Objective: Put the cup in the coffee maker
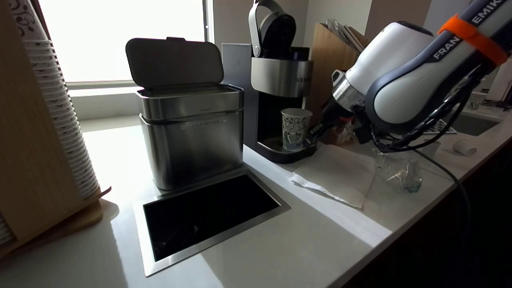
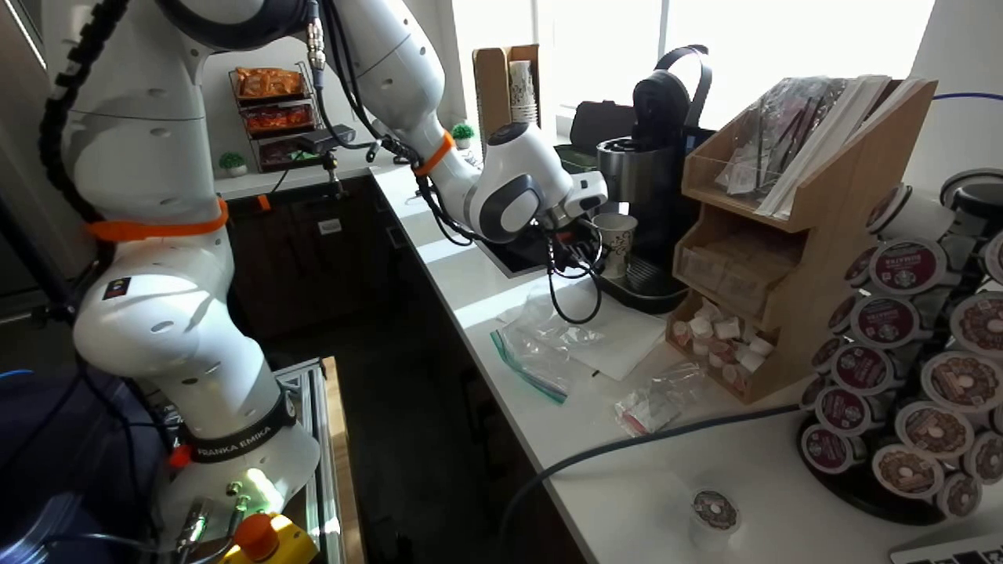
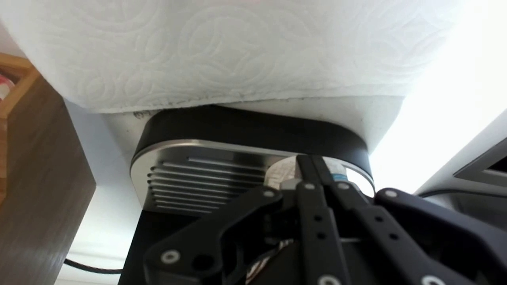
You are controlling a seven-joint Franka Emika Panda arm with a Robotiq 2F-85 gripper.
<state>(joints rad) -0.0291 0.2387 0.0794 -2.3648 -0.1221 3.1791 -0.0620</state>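
The cup (image 1: 295, 126) is a white paper cup with a printed pattern. It stands upright on the drip tray of the coffee maker (image 1: 280, 77), towards the tray's front, below the silver band. Both also show in an exterior view, the cup (image 2: 618, 244) and the coffee maker (image 2: 650, 188). My gripper (image 1: 308, 142) is low beside the cup, at its lower wall. In the wrist view the gripper (image 3: 311, 160) has its fingertips together in front of the cup (image 3: 282, 172), with nothing visible between them. The cup's wall shows on both sides of the fingers; its upper part is hidden.
A paper towel (image 1: 340, 174) lies before the coffee maker. A steel bin (image 1: 196, 148) with a raised lid stands beside it, behind a framed counter opening (image 1: 218, 237). A wooden organiser (image 2: 850, 188) stands on the other side. Clear plastic (image 1: 413, 176) and a pod carousel (image 2: 901, 376) are nearby.
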